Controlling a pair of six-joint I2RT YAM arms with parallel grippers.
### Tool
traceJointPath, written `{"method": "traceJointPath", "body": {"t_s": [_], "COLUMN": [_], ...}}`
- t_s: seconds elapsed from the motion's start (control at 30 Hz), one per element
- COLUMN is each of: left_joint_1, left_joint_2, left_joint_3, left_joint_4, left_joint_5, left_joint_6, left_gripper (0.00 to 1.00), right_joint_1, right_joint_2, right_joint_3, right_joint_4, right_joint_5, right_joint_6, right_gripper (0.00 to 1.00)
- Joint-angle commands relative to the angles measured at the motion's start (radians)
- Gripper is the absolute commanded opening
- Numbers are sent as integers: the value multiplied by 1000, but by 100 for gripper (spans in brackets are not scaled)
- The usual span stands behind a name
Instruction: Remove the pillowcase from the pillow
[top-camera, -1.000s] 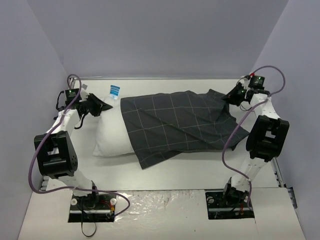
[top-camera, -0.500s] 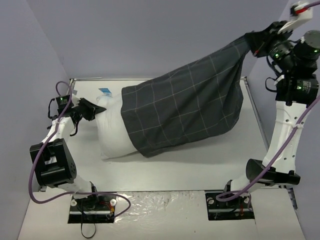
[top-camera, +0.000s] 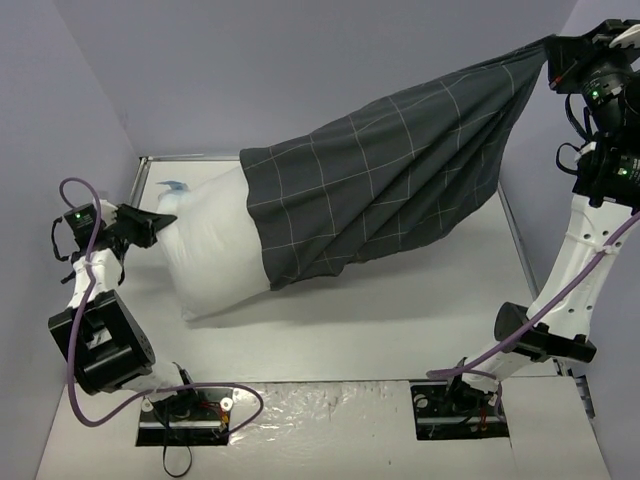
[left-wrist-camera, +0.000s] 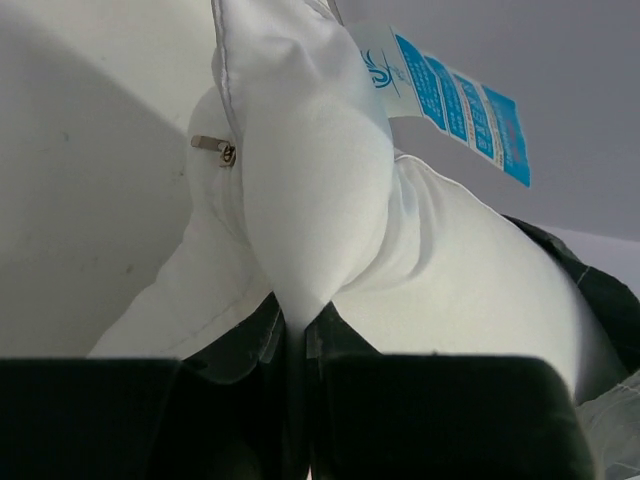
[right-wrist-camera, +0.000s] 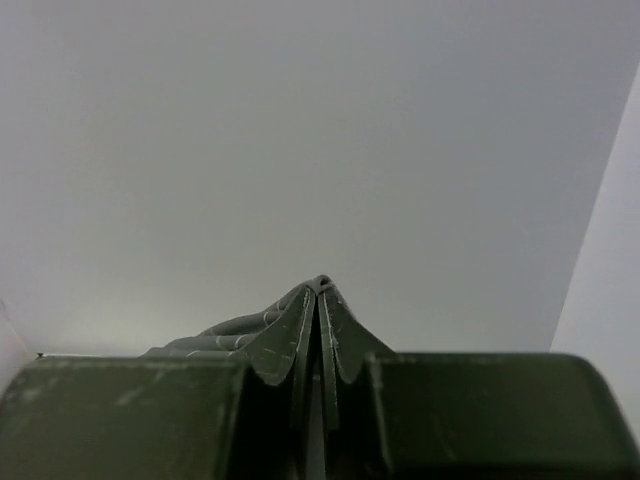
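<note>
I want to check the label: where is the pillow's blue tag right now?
In the top view, the blue tag sits at the far left corner of the pillow, just beyond the left gripper.

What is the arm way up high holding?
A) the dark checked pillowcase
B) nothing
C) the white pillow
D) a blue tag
A: the right gripper is shut on a corner of the pillowcase up high, while the left gripper pinches the pillow.
</note>
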Motion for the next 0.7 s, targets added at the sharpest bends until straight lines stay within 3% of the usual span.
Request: {"method": "traceJointPath", "body": {"t_s": [0.0,0.2,0.33,0.43,0.47,0.5,0.53,0.57,0.6,0.63,0.67], "left_joint_1": [101,124,129,101,90,67,58,41,37,31,26], "left_joint_2": [-19,33,53,73,78,84,85,84,82,79,75], "left_joint_3": [-6,0,2,19,26,31,34,40,40,39,37], "left_joint_4": [24,-49,-56,-39,-46,-54,-57,-68,-68,-68,-69], "left_joint_5": [-46,-54,-59,-36,-33,-31,-30,-27,-26,-26,-23], "left_joint_6": [25,95,114,108,114,125,131,138,138,140,145], "left_gripper": [2,2,2,2,2,2,2,2,2,2,2], "right_joint_1": [-53,-79,-84,3,65,88,106,138,146,151,162], "right_joint_2": [-22,-19,-40,-90,-126,-143,-156,-176,-183,-181,-169], "right_joint_3": [11,-2,-76,-281,-355,-510,-586,-722,-784,-839,-883], "right_joint_4": [202,207,209,196,195,192,187,178,169,158,132], "right_joint_5": [180,218,143,2,-54,-181,-242,-292,-320,-360,-371], "right_joint_6": [-36,-20,36,-5,-86,-130,-169,-227,-229,-262,-275], "right_gripper": [0,0,0,0,0,4,37,59,73,94,100]}}
